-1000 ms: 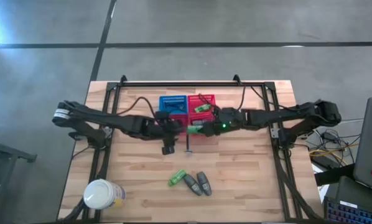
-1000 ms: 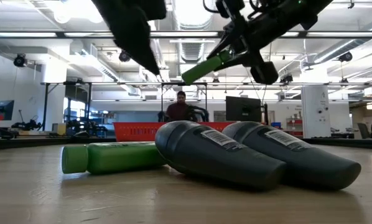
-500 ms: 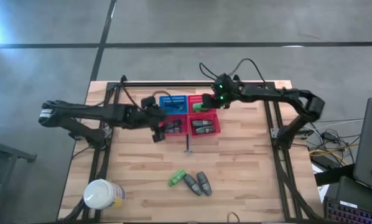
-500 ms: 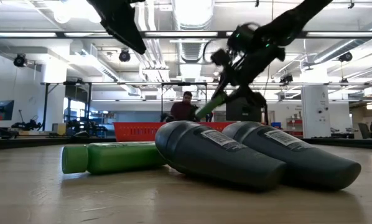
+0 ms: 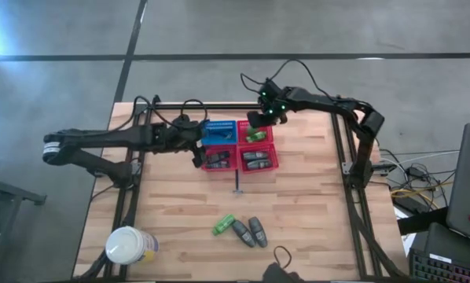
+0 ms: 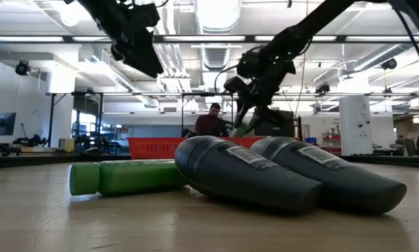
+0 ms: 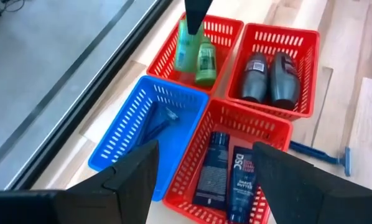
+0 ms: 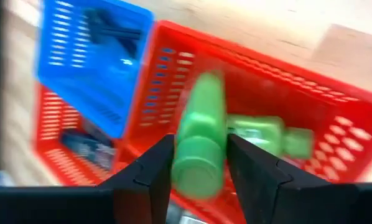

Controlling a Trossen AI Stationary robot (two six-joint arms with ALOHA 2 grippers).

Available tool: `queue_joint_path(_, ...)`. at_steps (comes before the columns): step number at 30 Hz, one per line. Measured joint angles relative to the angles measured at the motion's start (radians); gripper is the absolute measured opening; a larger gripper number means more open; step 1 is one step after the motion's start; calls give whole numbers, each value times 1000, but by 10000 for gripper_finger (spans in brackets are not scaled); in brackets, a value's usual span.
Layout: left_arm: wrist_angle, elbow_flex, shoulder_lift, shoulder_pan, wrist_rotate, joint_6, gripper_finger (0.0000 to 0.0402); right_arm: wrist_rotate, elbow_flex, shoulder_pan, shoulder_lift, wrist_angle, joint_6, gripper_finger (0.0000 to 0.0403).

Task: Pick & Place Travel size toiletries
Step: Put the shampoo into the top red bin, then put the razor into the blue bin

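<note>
Right gripper sits at upper centre of the high view, over the far red basket, jaws pinching a green bottle by its body, tilted down into that basket, where another green bottle already lies. Left gripper hangs beside the blue basket, jaws spread, empty. 3 toiletries remain on the desk at lower centre: 1 green tube, 2 grey bottles. Judged: bottle is light, stiff plastic, smooth and likely slippery; mid-body is the sound grip. Since 0.5 s ago, the right gripper has dropped lower into the basket; the left arm has drawn back toward frame left.
</note>
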Motion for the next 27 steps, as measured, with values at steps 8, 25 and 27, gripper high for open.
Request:
queue_joint_path(8,16,-63,8,21,136,-80,261,112,34,0,-5,-78,-99,189)
queue_joint_path(25,80,-128,50,-57,203,-489,261,420,-2,94,-256,-385,-162,309)
queue_joint_path(27,121,-126,83,-100,160,-587,261,419,-28,99,-286,-417,-163,318)
